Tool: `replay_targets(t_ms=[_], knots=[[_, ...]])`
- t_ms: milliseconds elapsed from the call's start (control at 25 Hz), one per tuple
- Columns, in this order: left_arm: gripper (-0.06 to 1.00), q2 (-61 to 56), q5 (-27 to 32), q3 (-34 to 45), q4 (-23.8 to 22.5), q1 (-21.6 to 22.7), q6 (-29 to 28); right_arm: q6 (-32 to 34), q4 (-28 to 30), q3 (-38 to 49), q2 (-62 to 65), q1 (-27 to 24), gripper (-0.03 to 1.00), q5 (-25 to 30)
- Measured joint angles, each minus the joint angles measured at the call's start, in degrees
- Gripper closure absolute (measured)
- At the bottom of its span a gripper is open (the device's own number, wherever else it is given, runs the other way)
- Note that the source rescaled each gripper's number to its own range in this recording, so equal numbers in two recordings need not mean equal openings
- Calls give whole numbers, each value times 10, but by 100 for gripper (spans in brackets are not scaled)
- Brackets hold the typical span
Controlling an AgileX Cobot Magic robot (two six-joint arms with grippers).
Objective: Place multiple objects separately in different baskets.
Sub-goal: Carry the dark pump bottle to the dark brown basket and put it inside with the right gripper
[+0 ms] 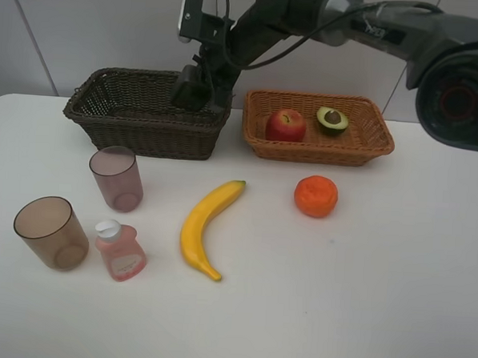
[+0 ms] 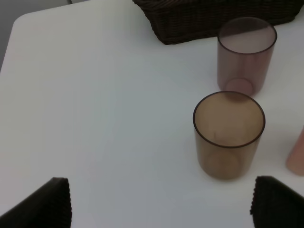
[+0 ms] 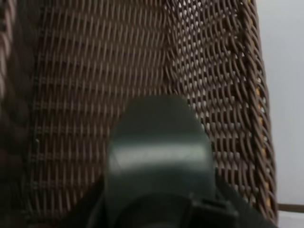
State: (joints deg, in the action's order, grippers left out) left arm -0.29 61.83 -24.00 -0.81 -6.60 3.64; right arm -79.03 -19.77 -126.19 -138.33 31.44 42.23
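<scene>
tan basket (image 1: 316, 155): apple (image 1: 286, 125), avocado (image 1: 332, 120) | dark basket (image 1: 145, 134): green bottle (image 3: 159, 142), held

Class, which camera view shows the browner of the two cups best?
Left wrist: the browner cup stands close to the camera, upright, with its rim and whole wall clear. Exterior high also shows the browner cup whole, but smaller. Right wrist does not show it.

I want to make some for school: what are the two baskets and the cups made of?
The dark brown basket and orange basket: woven wicker or lookalike plastic, matte; crossing strands show. The near cup and far cup: probably smooth plastic, maybe glass; tinted and see-through.
</scene>
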Motion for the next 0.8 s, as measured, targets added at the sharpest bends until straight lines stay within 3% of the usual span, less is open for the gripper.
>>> replay_targets(t_ms=[440,480,680,800], knots=[[-5,0,0,0,0,0,0,20,-7,0,0,0,83,0],[-5,0,0,0,0,0,0,21,-9,0,0,0,76,-2],[-5,0,0,0,0,0,0,22,-13,-2,0,0,12,-14],[-5,0,0,0,0,0,0,22,-13,-2,0,0,1,-16]])
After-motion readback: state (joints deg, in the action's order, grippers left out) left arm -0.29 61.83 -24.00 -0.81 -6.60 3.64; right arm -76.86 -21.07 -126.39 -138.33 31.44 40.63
